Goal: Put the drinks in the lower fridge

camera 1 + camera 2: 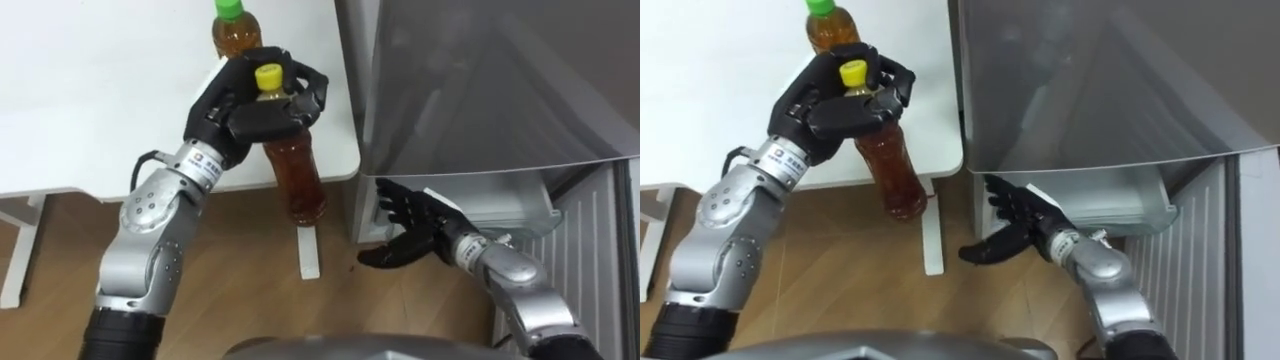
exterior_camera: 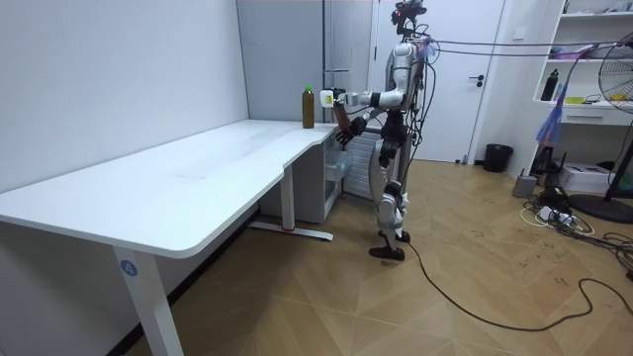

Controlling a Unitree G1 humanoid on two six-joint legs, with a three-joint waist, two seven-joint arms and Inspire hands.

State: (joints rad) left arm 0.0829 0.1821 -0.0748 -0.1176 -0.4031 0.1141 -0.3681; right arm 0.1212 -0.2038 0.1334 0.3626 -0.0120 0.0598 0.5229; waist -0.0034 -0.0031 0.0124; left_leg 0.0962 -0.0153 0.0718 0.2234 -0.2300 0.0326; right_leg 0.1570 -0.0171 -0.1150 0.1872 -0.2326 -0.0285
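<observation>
while the left hand [image 1: 262, 100] is gripping the yellow-capped bottle [image 1: 298, 170] round its neck, fingers curling just under the cap, the left eye view is showing that bottle hanging tilted in the air just off the worktop [image 1: 100, 90] edge, its base over the floor. the green-capped bottle [image 1: 235, 35] is standing on the worktop just behind the hand. the right hand [image 1: 410, 225] is reaching low toward the fridge [image 1: 480, 90], fingers spread and holding nothing, near a white bin [image 1: 500, 200] under the grey door. the right eye view is giving the same layout. in the room view the robot is standing at the worktop's far end, beside the fridge, holding the bottle out in front of it. judging by this, no drink is sitting in the lower fridge yet: one is in the left hand, the other is waiting on the worktop, so both placements are remaining.
</observation>
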